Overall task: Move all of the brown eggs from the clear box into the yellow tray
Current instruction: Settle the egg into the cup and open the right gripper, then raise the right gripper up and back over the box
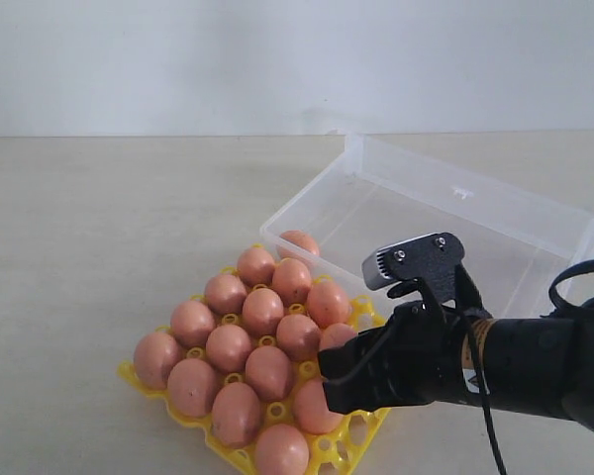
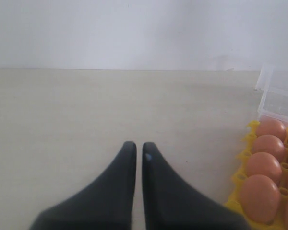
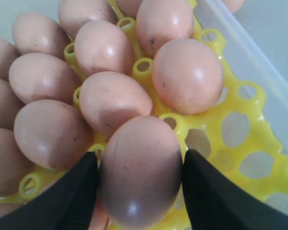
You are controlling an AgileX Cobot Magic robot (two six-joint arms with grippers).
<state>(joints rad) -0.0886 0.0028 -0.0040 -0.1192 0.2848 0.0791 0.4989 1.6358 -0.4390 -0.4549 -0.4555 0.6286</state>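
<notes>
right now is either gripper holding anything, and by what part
The right gripper holds nothing yet; its open fingers flank a brown egg, over the yellow tray. The left gripper is shut on nothing.

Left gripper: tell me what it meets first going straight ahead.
Probably nothing nearby: the left gripper points across bare table toward the wall; the yellow tray with brown eggs lies aside of that line.

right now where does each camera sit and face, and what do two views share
exterior: off the arms, facing the bright yellow plastic egg tray, large clear plastic box and wall; right gripper shows
left wrist: low over the beige table, facing the wall; shut left gripper shows
right wrist: close above the tray, looking down; right gripper's fingers flank one brown egg
shared: all three show the tray
</notes>
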